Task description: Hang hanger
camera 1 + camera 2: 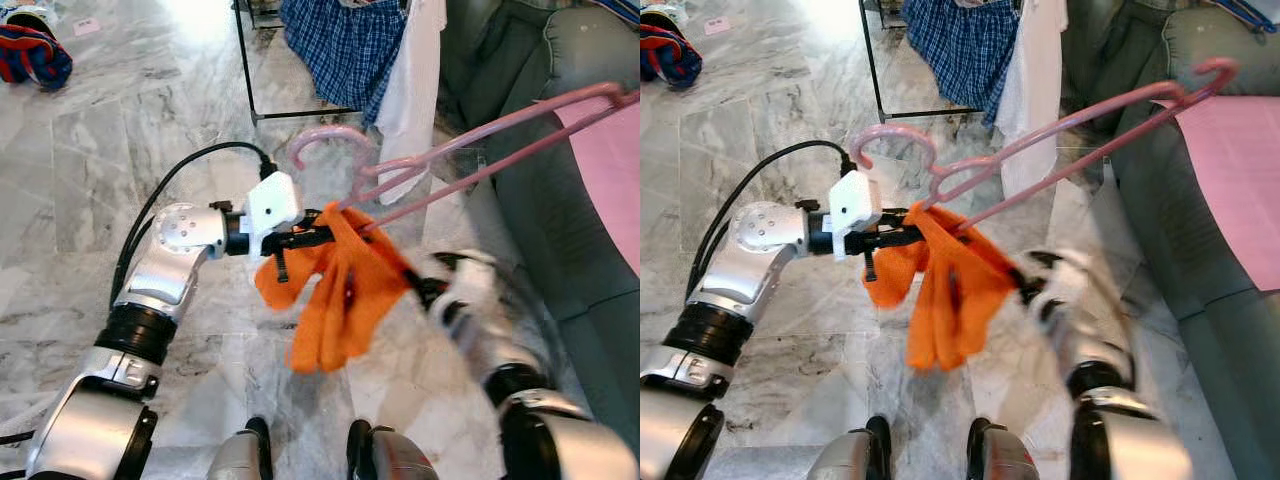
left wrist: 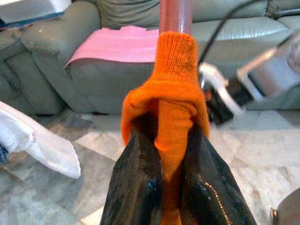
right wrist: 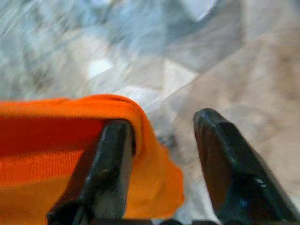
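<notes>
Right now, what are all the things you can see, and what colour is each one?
hanger: one, pink, held up in front of the robot
cloth: one, orange, draped on the hanger
sofa: one, grey-green, to the robot's right
pink sheet: one, on the sofa seat
checked garment: one, blue, on the black rack
white garment: one, beside the checked one
bundle: one, red and blue, on the floor far left
left gripper: black, shut on the cloth
right gripper: black, open, blurred, at the cloth's edge

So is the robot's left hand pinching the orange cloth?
Yes. In the left wrist view, the left gripper has both black fingers pressed against the orange cloth.
</notes>
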